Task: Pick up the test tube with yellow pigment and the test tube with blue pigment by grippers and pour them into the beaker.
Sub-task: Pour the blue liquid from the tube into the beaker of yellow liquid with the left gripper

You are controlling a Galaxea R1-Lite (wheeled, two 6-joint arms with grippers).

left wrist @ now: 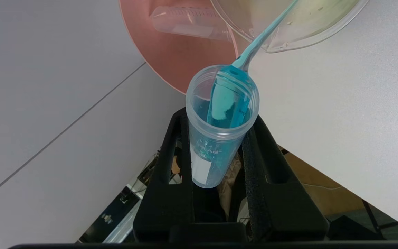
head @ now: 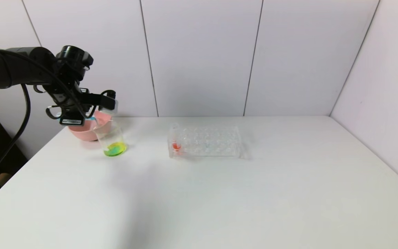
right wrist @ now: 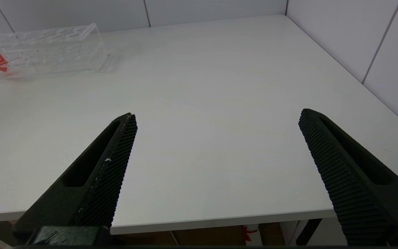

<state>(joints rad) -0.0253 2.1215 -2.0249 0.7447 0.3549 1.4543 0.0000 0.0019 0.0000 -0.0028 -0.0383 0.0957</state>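
The left gripper (left wrist: 216, 145) is clamping the test tube with blue pigment (left wrist: 221, 124) tipped over the beaker (head: 111, 140) near the table's (head: 219, 193) far left corner, and blue liquid is streaming into the yellow-green mix. The pour looks partly done, so next the tube probably needs holding tilted until it is drained. The right gripper (right wrist: 216, 152) is hanging wide open over the near right edge.

Right gripper (right wrist: 218, 119) held above the near edge of the white table (right wrist: 219, 86), its two black ribbed fingers (right wrist: 116, 155) spread wide apart with nothing between them. Clear tube rack (right wrist: 43, 52) standing well away on the tabletop (red colour visible at one end).
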